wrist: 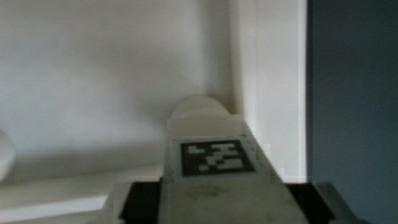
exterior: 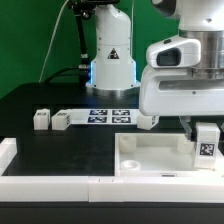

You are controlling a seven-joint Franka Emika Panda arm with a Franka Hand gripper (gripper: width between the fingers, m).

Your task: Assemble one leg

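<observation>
My gripper [exterior: 207, 128] is shut on a leg [exterior: 207, 144], a small white block with a black-and-white marker tag, and holds it upright over the right end of the large flat white panel [exterior: 150, 152]. In the wrist view the leg [wrist: 217, 150] stands between my dark fingers [wrist: 148, 204], its tip over the panel [wrist: 107, 90] close to its edge. Two more legs [exterior: 41, 120] [exterior: 62, 120] lie side by side on the black table at the exterior view's left. Another leg [exterior: 147, 121] lies behind the panel, partly hidden by my arm.
The marker board [exterior: 110, 115] lies flat at the back middle. A white rail [exterior: 45, 185] runs along the table's front and left edges. The robot base [exterior: 110, 60] stands behind the marker board.
</observation>
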